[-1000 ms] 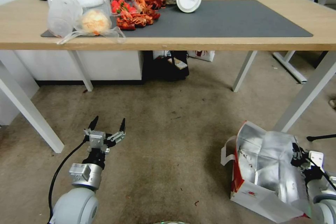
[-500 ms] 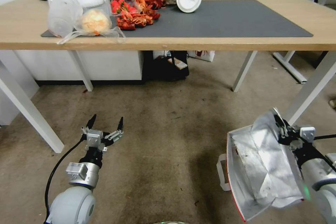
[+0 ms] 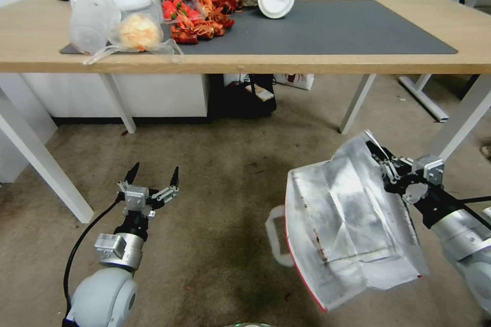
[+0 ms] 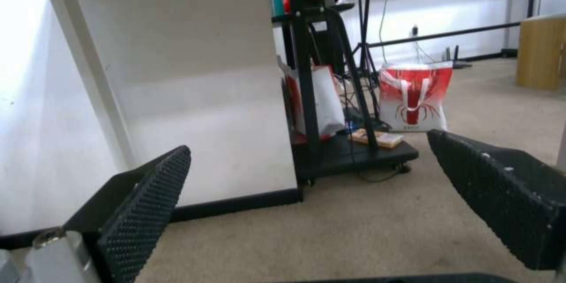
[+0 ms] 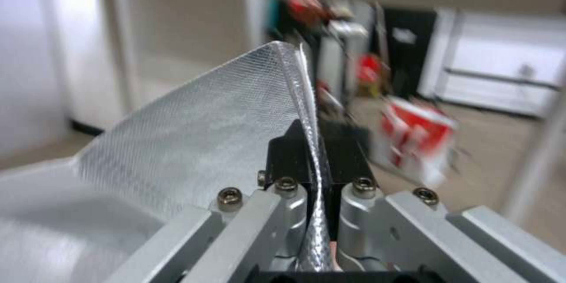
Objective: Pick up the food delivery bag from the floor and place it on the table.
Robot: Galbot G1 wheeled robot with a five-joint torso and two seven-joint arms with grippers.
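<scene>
The floor (image 3: 230, 163) takes up most of what we see, dull brown-grey and stained, running under the desk (image 3: 358, 64) that spans the far side from ten to two o'clock. The desk carries a dark grey mat (image 3: 332, 25), free from its middle out toward two o'clock, with bowls, lids and red crayfish and fruit crowded at its eleven o'clock end.

The food delivery bag (image 3: 348, 225) hangs at about four o'clock from us, clear of the floor and below desk height, tipped so its silver foil lining faces us and one white strap handle (image 3: 276, 235) dangles at its eight o'clock side. Our right hand (image 3: 381, 158) holds it, clamped on the top edge of one wall; the right wrist view shows the thin foil-lined rim (image 5: 309, 141) pinched flat between the closed pads.

We judge the bag light but floppy: the walls sag and crease, so it will swing and fold in transit. The foil looks slick, and a pinch on a single wall may slip or tear; the strap or a doubled seam would be firmer holds.

Our left hand (image 3: 152, 180) waits at eight o'clock, low over the floor, fingers spread wide and holding nothing.
</scene>
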